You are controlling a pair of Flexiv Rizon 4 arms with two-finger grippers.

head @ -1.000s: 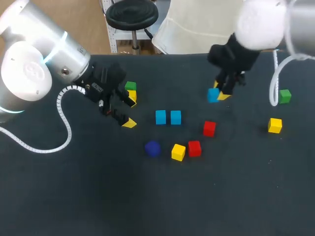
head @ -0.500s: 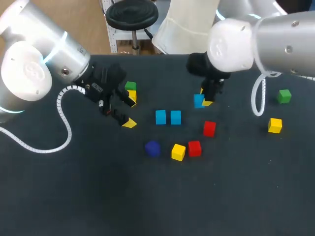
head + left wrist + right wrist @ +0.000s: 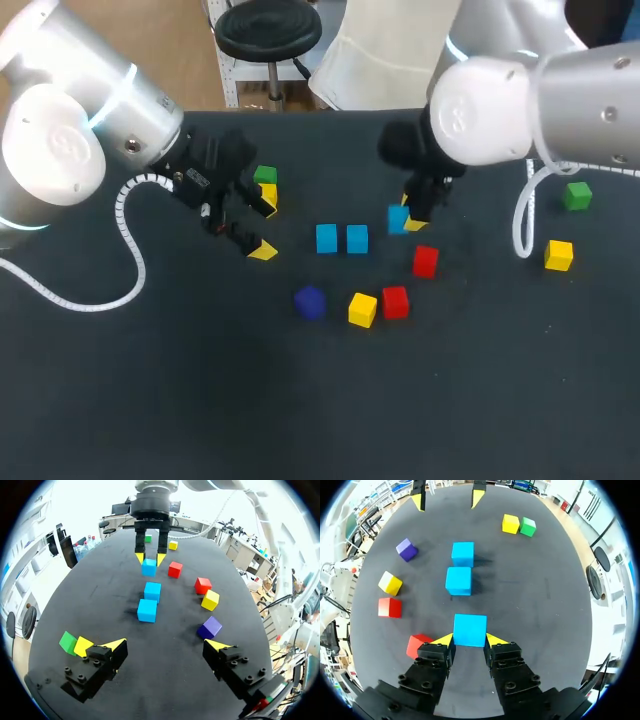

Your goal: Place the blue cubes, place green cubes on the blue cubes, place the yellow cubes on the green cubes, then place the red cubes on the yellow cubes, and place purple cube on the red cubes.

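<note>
The blue cube point(image 3: 470, 629) you are carrying is pinched between the yellow tips of the right claw point(image 3: 470, 639), which is closed on two opposite faces. It hangs low over the bench point(image 3: 450, 400); whether it touches the surface cannot be told. It is just beside the two blue cubes point(image 3: 327, 238) lying mid-bench, on their side toward the right edge and slightly nearer the far edge. Treat it as a small, stiff, probably light block: its flat parallel faces give a sure hold, and a centred grip should keep it from twisting. The dark matte top looks flat and likely grippy enough that the cube won't slide once released. Mind the red cube point(image 3: 425, 261) close by, toward the near edge. Your left claw point(image 3: 165, 645) is spread wide and empty, over toward the bench's left edge, beside a green cube point(image 3: 264, 175).
</note>
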